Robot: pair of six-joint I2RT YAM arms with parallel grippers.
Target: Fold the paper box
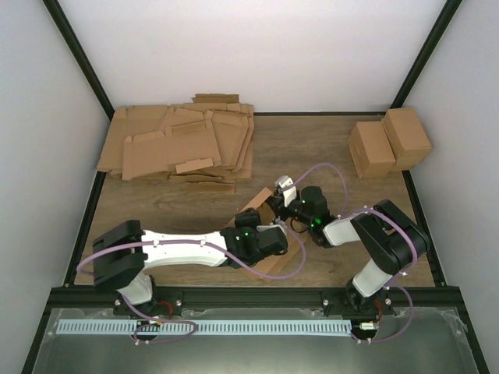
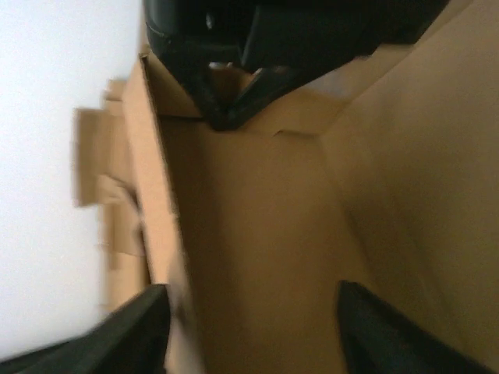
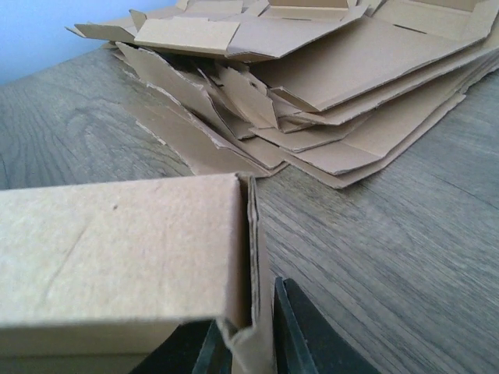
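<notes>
The paper box (image 1: 256,205) lies partly folded at the table's middle, mostly covered by both grippers. In the left wrist view I look along its brown inner floor (image 2: 257,249), with one upright side wall (image 2: 164,234) on the left. My left gripper (image 2: 249,331) is open; one finger is outside that wall and the other inside the box. My right gripper (image 3: 253,351) is shut on the thin end wall of the box (image 3: 117,241), with the cardboard pinched between its fingers. From the left wrist it appears at the box's far end (image 2: 234,101).
A spread pile of flat die-cut cardboard sheets (image 1: 179,144) lies at the back left, also seen ahead of the right wrist (image 3: 335,78). Two blocky brown cartons (image 1: 388,142) stand at the back right. White walls enclose the wooden table (image 1: 327,156).
</notes>
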